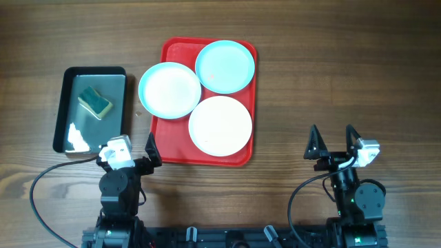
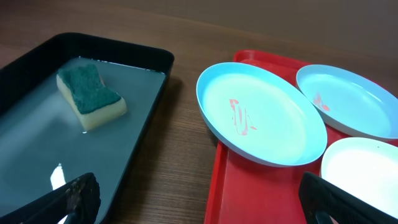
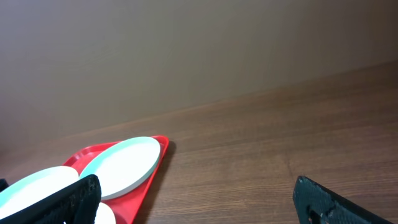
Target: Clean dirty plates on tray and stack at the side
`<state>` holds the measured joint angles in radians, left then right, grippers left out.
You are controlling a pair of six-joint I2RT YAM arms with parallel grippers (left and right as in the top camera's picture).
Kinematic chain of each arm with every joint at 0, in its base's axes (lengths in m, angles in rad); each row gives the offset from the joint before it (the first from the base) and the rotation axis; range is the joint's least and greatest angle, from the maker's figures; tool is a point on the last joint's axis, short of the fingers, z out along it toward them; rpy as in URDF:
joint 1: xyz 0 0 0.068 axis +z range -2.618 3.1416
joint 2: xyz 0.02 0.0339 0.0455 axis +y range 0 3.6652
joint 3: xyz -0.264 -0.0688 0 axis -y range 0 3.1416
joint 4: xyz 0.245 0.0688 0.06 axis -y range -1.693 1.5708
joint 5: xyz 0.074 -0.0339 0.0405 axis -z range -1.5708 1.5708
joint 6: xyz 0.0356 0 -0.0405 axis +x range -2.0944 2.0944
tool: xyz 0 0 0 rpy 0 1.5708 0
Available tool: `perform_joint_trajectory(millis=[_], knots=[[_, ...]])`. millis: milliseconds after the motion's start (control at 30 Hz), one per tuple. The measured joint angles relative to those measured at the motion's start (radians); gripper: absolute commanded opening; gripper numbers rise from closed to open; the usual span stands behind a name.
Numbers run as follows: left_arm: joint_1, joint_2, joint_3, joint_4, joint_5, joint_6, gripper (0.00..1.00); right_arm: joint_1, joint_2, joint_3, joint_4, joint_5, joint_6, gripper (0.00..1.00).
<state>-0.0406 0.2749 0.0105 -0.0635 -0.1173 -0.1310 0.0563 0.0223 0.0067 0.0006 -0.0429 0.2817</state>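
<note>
The red tray (image 1: 171,146) lies mid-table and bears three plates. A pale turquoise plate (image 1: 169,89) overhangs its left rim, and in the left wrist view this plate (image 2: 261,115) has a red smear. A second turquoise plate (image 1: 225,66) sits at the far right corner, also smeared (image 2: 348,99). The whiter plate (image 1: 220,125) is nearest. My left gripper (image 1: 132,150) stands open and empty at the tray's near left corner. To the right of the tray, my right gripper (image 1: 333,141) is open over bare wood.
A black tray (image 1: 93,69) left of the red one holds shallow water and a green-and-yellow sponge (image 1: 94,102). In the left wrist view the sponge (image 2: 90,96) lies flat. Bare wood stretches right of the red tray (image 3: 155,174).
</note>
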Motion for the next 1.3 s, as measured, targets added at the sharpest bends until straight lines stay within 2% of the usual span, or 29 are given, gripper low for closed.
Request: perform_joint_trajectory(millis=[1000, 1167, 1300], knots=[[0.000, 0.000, 0.000, 0.000, 0.005, -0.002, 1.00, 0.000, 0.000, 0.000, 0.000, 0.000, 0.000, 1.00], [0.000, 0.000, 0.000, 0.005, 0.098, -0.076, 1.00, 0.000, 0.000, 0.000, 0.000, 0.000, 0.000, 1.00], [0.000, 0.000, -0.001, 0.084, 0.223, -0.175, 1.00, 0.000, 0.000, 0.000, 0.000, 0.000, 0.000, 1.00]])
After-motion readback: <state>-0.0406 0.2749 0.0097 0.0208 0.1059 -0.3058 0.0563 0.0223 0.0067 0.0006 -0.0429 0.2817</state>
